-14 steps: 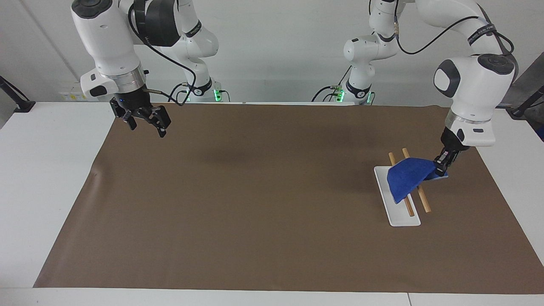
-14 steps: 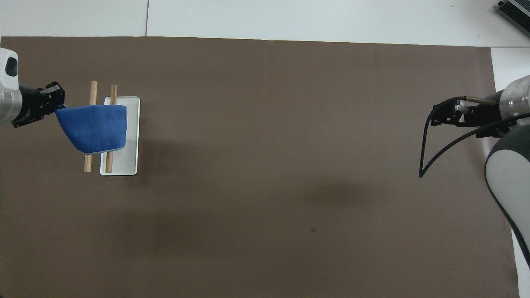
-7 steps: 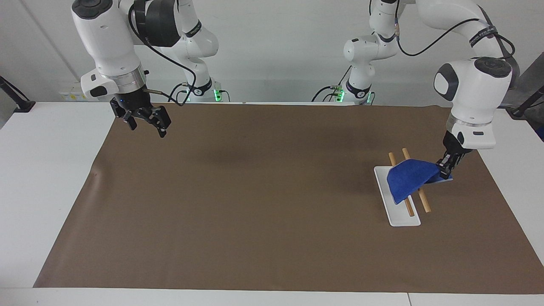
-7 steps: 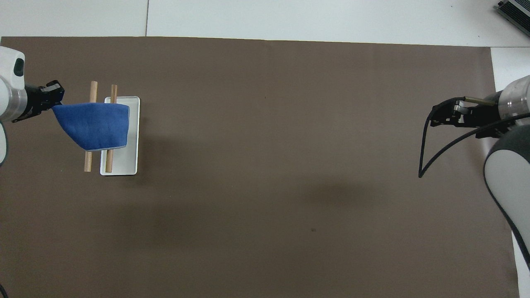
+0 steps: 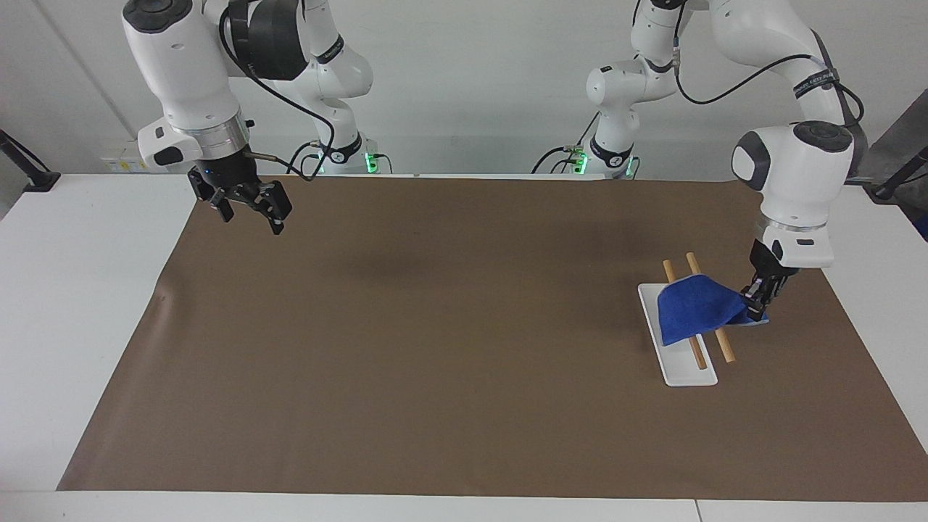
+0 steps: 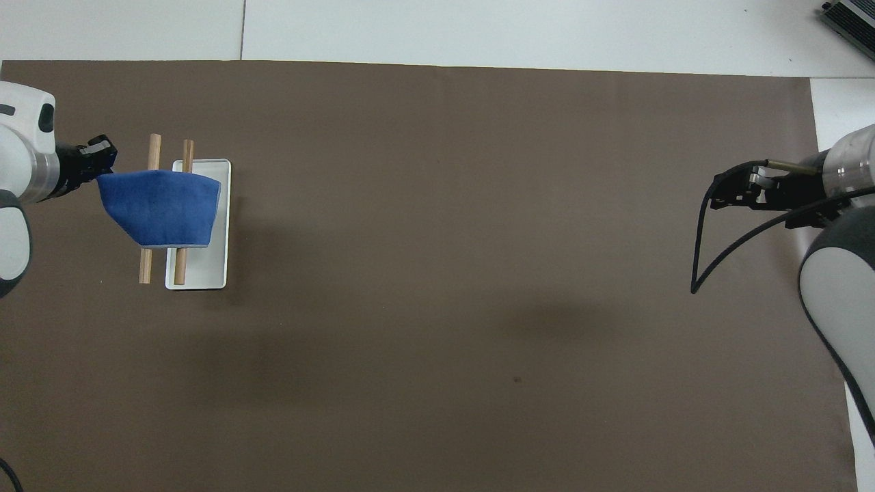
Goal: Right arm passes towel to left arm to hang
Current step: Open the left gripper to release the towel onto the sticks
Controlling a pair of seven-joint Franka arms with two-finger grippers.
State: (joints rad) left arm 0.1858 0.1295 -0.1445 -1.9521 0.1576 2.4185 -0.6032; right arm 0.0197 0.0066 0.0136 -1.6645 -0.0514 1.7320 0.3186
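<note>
The blue towel (image 5: 694, 309) (image 6: 160, 208) drapes across two wooden rails (image 5: 695, 349) (image 6: 145, 263) of a rack with a white base (image 5: 686, 373) (image 6: 213, 263), at the left arm's end of the table. My left gripper (image 5: 754, 304) (image 6: 96, 164) is shut on the towel's corner, beside the rack and low over the mat. My right gripper (image 5: 250, 206) (image 6: 731, 191) hangs open and empty above the mat at the right arm's end, where that arm waits.
A brown mat (image 5: 435, 326) (image 6: 437, 273) covers most of the white table (image 5: 80, 290). A black cable (image 6: 711, 253) loops from the right arm's wrist over the mat.
My left gripper has carried the towel's corner back toward the rack and lower, so the cloth sits more squarely over the rails. The right arm has stayed still.
</note>
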